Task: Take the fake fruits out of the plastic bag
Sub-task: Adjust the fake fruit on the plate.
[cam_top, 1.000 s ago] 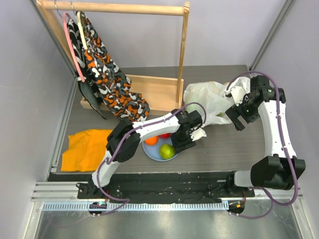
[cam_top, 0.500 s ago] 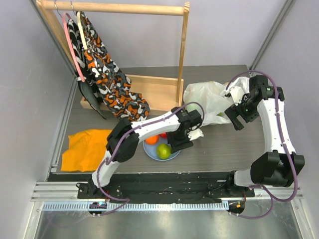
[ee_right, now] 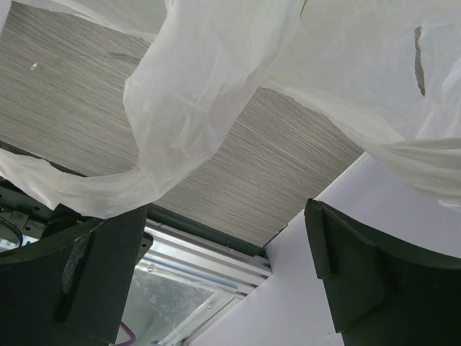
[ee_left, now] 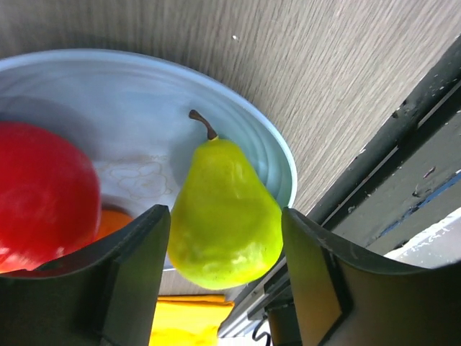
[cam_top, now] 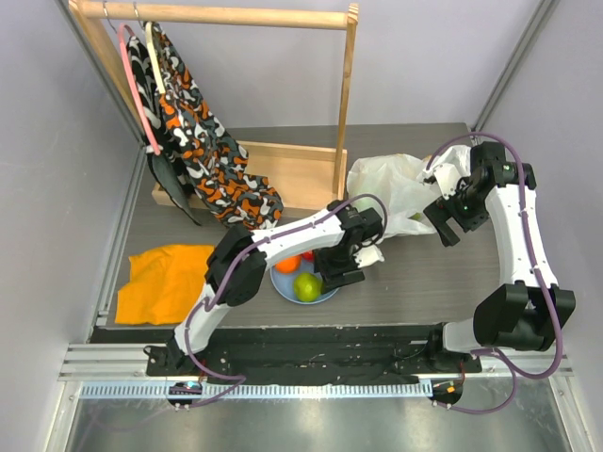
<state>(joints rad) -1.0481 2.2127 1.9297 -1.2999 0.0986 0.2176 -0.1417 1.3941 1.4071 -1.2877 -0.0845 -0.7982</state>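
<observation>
The left arm reaches forward from its base and bends inward, placing the left gripper (cam_top: 343,265) (ee_left: 225,216) low over the light-blue plate (cam_top: 281,290) (ee_left: 144,79) near the front of the table (cam_top: 424,273). Its fingers (ee_left: 130,274) are partly open. The green pear (cam_top: 306,285) (ee_left: 227,234) lies between them on the plate's near rim, free of both pads. Compared with one second earlier, this gripper sits slightly further left over the plate, and the pear has shifted left with it. The pear is glossy yellow-green with a short brown stem. A red apple (cam_top: 309,256) (ee_left: 43,202) and an orange (cam_top: 287,265) (ee_left: 115,220) lie beside it on the same plate. An orange cloth (cam_top: 165,280) lies flat at the table's left. Further back, the right arm rises tall from its base and folds inward, holding the right gripper (cam_top: 447,222) (ee_right: 225,209) at the right edge of the plastic bag (cam_top: 396,188) (ee_right: 202,86). Its pose is almost unchanged. Its jaws stand wide apart, and the thin white film hangs ahead of them, not pinched. The bag lies crumpled on the table. A pale green shape (cam_top: 362,202) shows through its left wall, but which fruit it is cannot be told. A wooden rack (cam_top: 292,174) with a patterned garment (cam_top: 203,141) stands at the rear.
</observation>
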